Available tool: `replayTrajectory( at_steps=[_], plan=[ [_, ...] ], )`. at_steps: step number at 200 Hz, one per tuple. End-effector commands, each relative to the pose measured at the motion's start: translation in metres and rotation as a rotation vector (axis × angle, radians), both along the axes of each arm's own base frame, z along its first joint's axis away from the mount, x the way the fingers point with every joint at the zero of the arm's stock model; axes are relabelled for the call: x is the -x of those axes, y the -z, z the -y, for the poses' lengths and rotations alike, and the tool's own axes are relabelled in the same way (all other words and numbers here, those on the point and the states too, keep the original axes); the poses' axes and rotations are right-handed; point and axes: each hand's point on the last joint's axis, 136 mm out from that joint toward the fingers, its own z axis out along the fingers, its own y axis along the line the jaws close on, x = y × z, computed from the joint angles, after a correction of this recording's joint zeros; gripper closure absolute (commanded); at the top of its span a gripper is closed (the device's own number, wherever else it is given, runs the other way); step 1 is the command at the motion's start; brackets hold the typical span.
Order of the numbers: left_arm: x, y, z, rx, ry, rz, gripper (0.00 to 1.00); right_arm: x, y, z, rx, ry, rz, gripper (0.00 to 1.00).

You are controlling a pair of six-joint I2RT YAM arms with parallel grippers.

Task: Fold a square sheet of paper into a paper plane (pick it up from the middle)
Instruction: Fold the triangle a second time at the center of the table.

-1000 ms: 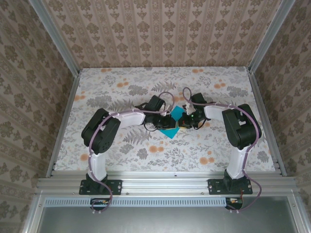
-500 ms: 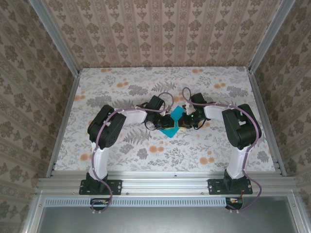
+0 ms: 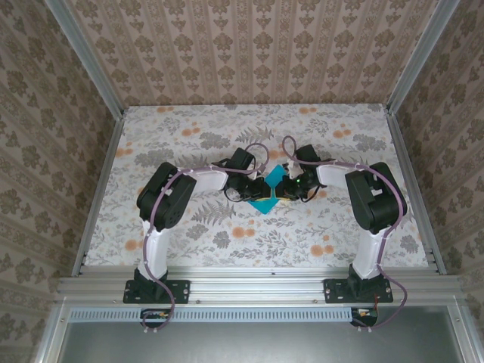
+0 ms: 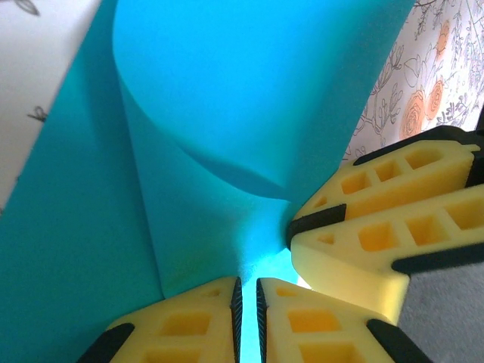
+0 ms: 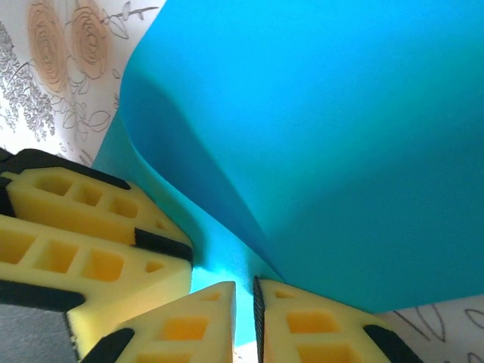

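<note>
**Both jaws slightly open at sheet, mid-worktop**

The teal-blue square sheet of thin paper [image 3: 265, 203] sits mid-way across the floral-print worktop [image 3: 189, 136], between the two arm tips. It is well apart from all four worktop edges. There is open worktop all round: a far strip up to the back wall, and wide margins left and right to the aluminium side rails [image 3: 98, 197]. The left arm [image 3: 170, 200] and right arm [image 3: 374, 193] elbows bracket the sheet, and the tips nearly meet over it.

The top view gives the layout, but the jaw gap is too small to read there.

Left wrist view: the left jaws' yellow fingers [image 4: 181, 325] are open a thin slit with the sheet [image 4: 249, 91] showing through it. The sheet bows up into a soft curl. The right jaws' fingers [image 4: 378, 227] are just beside, touching the same sheet.

Right wrist view: same story mirrored. The right jaws' fingers [image 5: 318, 325] are down to a slit on the sheet [image 5: 340, 136], and its near edge curves up off the worktop. The left jaws' fingers [image 5: 83, 227] are alongside.
</note>
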Motion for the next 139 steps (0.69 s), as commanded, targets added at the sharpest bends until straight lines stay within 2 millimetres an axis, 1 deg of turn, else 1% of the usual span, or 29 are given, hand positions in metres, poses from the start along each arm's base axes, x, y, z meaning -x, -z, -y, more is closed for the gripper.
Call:
replayTrajectory(
  at_steps=[1, 23, 36, 61, 78, 104, 117, 139],
  plan=[
    [0.005, 0.031, -0.013, -0.085, 0.005, -0.027, 0.83, -0.002, -0.015, -0.003, -0.024, 0.018, 0.045, 0.82],
    [0.006, 0.034, -0.015, -0.090, 0.004, -0.035, 0.83, 0.000, -0.029, -0.009, -0.089, 0.030, 0.068, 0.83],
    [0.007, 0.035, -0.016, -0.093, 0.004, -0.036, 0.83, 0.004, -0.037, -0.014, -0.146, 0.037, 0.069, 0.85],
    [0.006, 0.036, -0.018, -0.095, 0.002, -0.038, 0.83, 0.018, -0.039, -0.020, -0.211, 0.046, 0.039, 0.89],
    [0.006, 0.036, -0.019, -0.097, 0.003, -0.040, 0.83, 0.028, -0.041, -0.031, -0.256, 0.047, 0.018, 0.91],
    [0.003, 0.034, -0.019, -0.097, -0.002, -0.039, 0.83, 0.043, -0.035, -0.046, -0.255, 0.026, -0.006, 0.92],
    [0.003, 0.034, -0.019, -0.097, -0.004, -0.039, 0.83, 0.044, -0.029, -0.049, -0.248, 0.027, -0.015, 0.93],
    [0.002, 0.034, -0.018, -0.097, -0.004, -0.040, 0.83, 0.043, -0.017, -0.048, -0.223, 0.036, -0.020, 0.94]
  ],
)
